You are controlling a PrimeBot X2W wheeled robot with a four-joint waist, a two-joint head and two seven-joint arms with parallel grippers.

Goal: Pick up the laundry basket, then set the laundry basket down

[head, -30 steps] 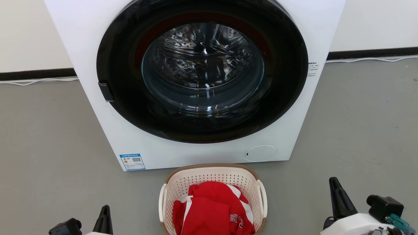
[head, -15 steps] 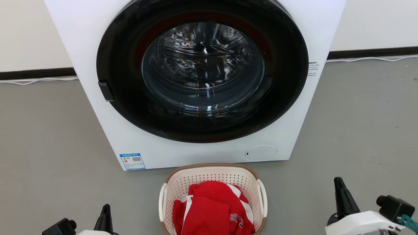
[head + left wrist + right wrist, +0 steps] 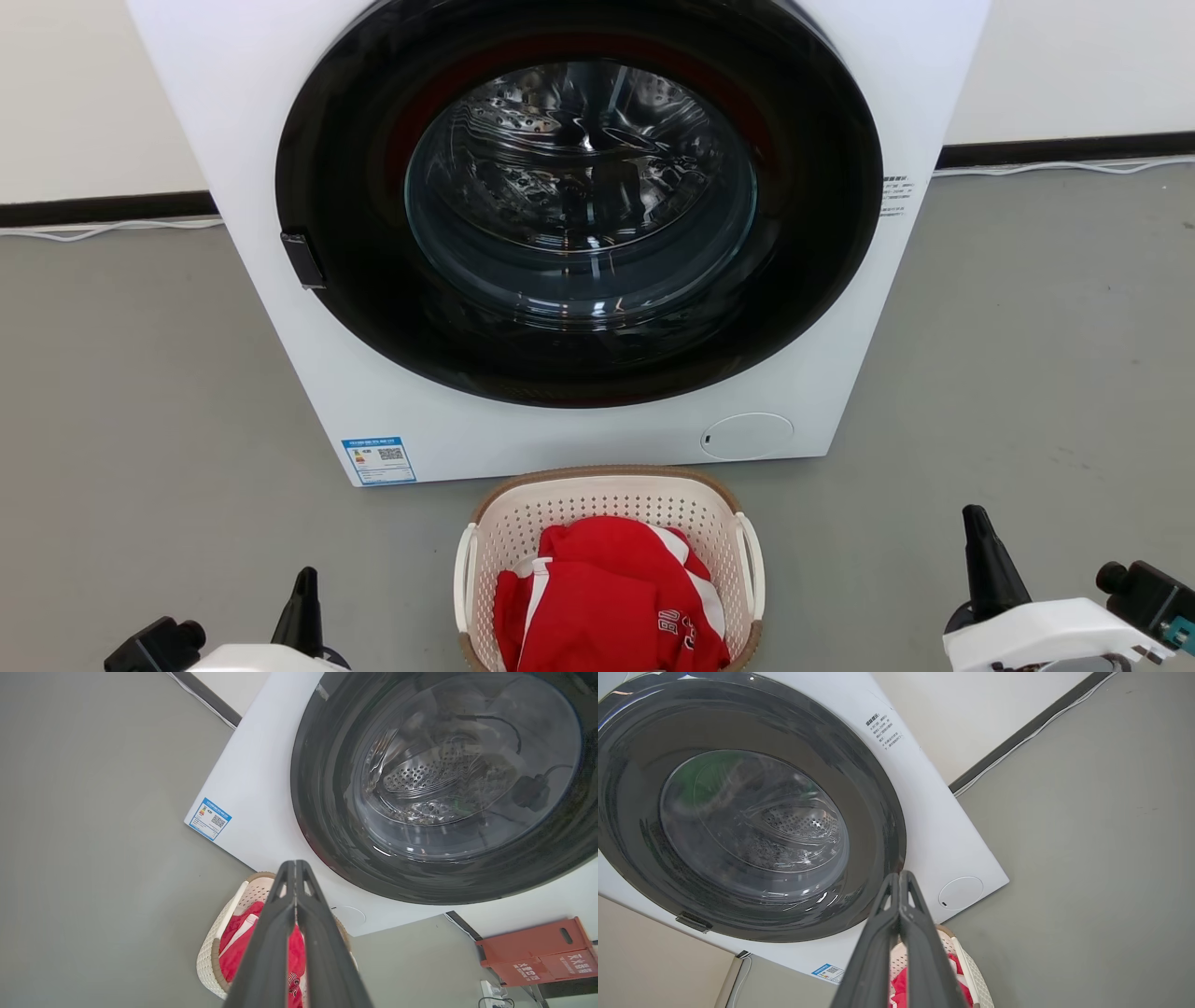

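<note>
The fingers (image 3: 273, 933) of the left gripper (image 3: 295, 864) are pressed together with nothing between them, and the fingers (image 3: 878, 952) of the right gripper (image 3: 900, 873) lie together the same way, also empty. In the head view the left gripper (image 3: 303, 602) and the right gripper (image 3: 985, 565) hang above the grey floor (image 3: 140, 420), one on each side of the laundry basket (image 3: 597, 502) and well apart from it. The laundry basket stands upright on the floor, well in from the floor's far edge by the wall, just in front of the foot of a white washing machine (image 3: 560, 439); I cannot tell whether it touches the machine. A red garment (image 3: 607, 597) lies crumpled inside it, and both side handles are free.
</note>
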